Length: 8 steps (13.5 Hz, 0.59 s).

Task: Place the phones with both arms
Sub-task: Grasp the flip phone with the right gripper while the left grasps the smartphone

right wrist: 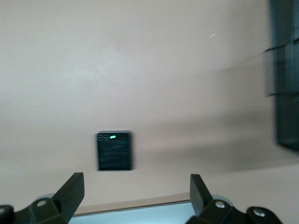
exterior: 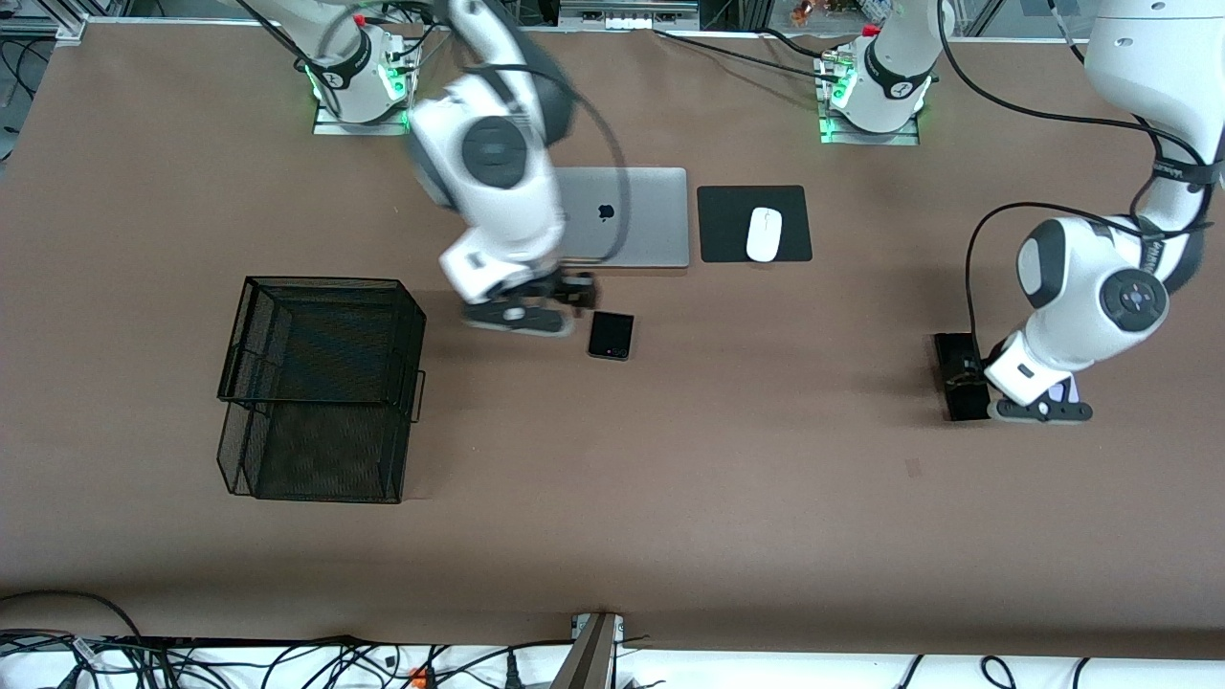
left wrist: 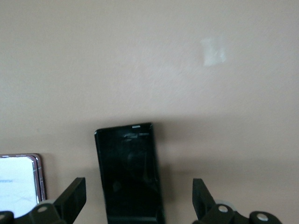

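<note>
— Phones on the brown table [exterior: 670, 478]: where do yours lie?

— Your small squarish black phone [exterior: 611, 335] lies flat just nearer the front camera than the large silver laptop [exterior: 627, 216]. Your long slim black slab phone [exterior: 960, 375] lies toward the left arm's end, with the small pale lavender-white phone [exterior: 1064, 389] just beside it, mostly hidden under the left arm.

— And your grippers?

— Your right gripper [exterior: 536, 304] hangs over the table at the laptop's near edge, just beside the squarish black phone; in the right wrist view its fingers [right wrist: 70, 191] are spread wide and hold nothing, the phone [right wrist: 114, 150] and the laptop's edge [right wrist: 135, 213] between them. Your left gripper [exterior: 1038, 407] hangs low over the two phones at its end, fingers [left wrist: 72, 198] wide apart and empty, the slab [left wrist: 130, 172] lying between them and the pale phone [left wrist: 18, 182] off to one side.

— What else is around you?

— A black wire-mesh basket [exterior: 321, 388] stands toward the right arm's end. A white computer mouse [exterior: 764, 233] rests on a black mouse pad [exterior: 727, 206] beside the laptop.
</note>
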Each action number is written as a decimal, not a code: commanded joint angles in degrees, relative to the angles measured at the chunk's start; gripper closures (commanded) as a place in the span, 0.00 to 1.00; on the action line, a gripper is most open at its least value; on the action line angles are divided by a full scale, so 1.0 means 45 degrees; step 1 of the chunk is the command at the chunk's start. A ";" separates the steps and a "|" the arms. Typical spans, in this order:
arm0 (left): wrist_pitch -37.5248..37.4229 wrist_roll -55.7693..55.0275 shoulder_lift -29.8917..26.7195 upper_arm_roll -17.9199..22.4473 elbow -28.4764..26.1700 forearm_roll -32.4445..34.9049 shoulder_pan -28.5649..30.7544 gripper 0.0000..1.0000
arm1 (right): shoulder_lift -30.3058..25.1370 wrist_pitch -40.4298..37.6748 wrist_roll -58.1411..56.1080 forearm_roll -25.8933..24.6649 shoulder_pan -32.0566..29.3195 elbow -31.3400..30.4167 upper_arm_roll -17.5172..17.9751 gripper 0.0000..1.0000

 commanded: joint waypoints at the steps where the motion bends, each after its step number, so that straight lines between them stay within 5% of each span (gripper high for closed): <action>1: 0.1732 0.0498 -0.0385 -0.0196 -0.1643 0.0264 0.0607 0.00 | 0.1668 -0.0086 0.1707 -0.0510 0.1066 0.1592 -0.0217 0.00; 8: 0.3065 0.0518 0.0807 -0.0235 -0.1998 0.0264 0.1154 0.00 | 0.3251 0.2156 0.1848 -0.0491 0.1245 0.0657 -0.0198 0.00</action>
